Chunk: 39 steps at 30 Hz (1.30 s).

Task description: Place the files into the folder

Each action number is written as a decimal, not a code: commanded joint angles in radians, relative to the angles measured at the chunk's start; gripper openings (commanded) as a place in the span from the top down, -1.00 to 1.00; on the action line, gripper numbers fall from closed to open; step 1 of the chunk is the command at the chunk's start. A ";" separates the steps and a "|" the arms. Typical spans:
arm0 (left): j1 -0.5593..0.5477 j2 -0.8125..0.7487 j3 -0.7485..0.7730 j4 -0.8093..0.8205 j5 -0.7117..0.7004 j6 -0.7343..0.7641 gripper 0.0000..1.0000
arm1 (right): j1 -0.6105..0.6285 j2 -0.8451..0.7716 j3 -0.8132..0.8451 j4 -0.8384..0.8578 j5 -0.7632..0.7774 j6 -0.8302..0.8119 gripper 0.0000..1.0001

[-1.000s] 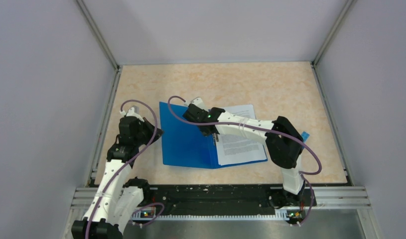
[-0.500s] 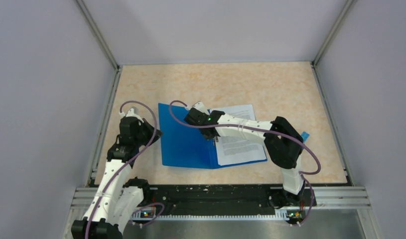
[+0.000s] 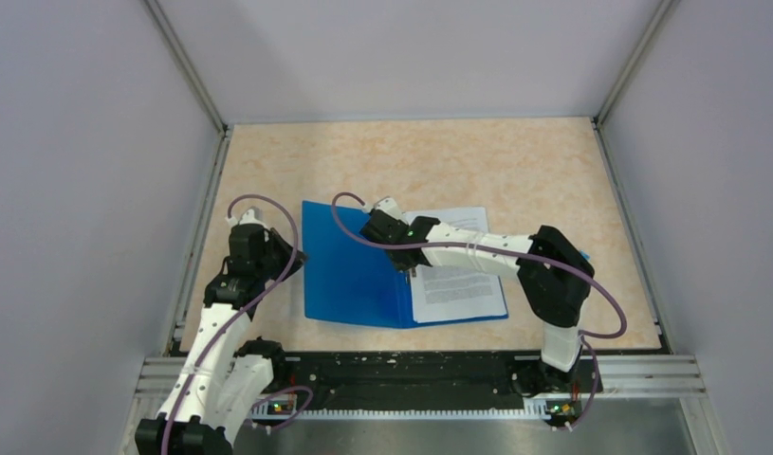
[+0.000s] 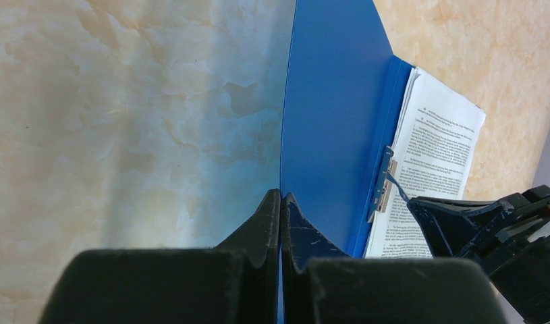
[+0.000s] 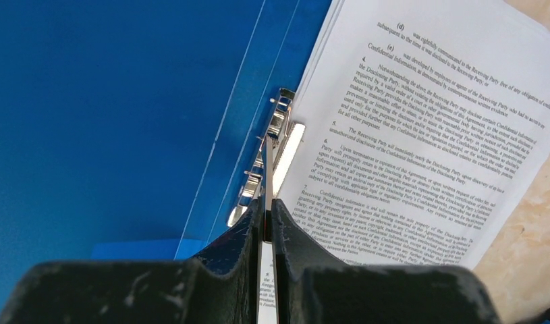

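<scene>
Right gripper (image 5: 267, 209) is seen with its fingers pressed together on the thin lever of the metal clip (image 5: 275, 135), which runs ahead of the fingertips along the spine of the open blue folder (image 5: 110, 115). The files (image 5: 427, 121) lie just to the right of those fingertips on the folder's right half, their near edge close beside the clip. Whether any sheet sits under the clip cannot be told. The left gripper (image 4: 281, 202) is closed on the outer edge of the folder's left cover, which stretches away ahead of its fingers. Several failures can be judged likely. The narrow lever could slip out of so slim a pinch and snap down early. If the clip is let down while the fanned sheets are not pushed fully against the spine, only some would be caught, or none. A sideways pull on the lever could drag the folder over the table (image 3: 515, 161) should the left pinch slip, and the loose stack could be skewed or creased.
</scene>
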 commanded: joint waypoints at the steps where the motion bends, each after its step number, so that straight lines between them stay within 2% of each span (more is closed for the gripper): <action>1: 0.001 0.000 0.032 0.016 -0.052 -0.009 1.00 | 0.015 -0.054 -0.019 -0.007 -0.027 0.016 0.84; 17: 0.001 -0.011 0.030 0.015 -0.045 -0.010 1.00 | 0.015 -0.084 -0.004 -0.010 -0.036 0.008 0.76; 39: 0.001 -0.012 0.025 0.017 -0.036 -0.005 1.00 | 0.019 -0.101 0.001 -0.028 -0.044 0.010 0.75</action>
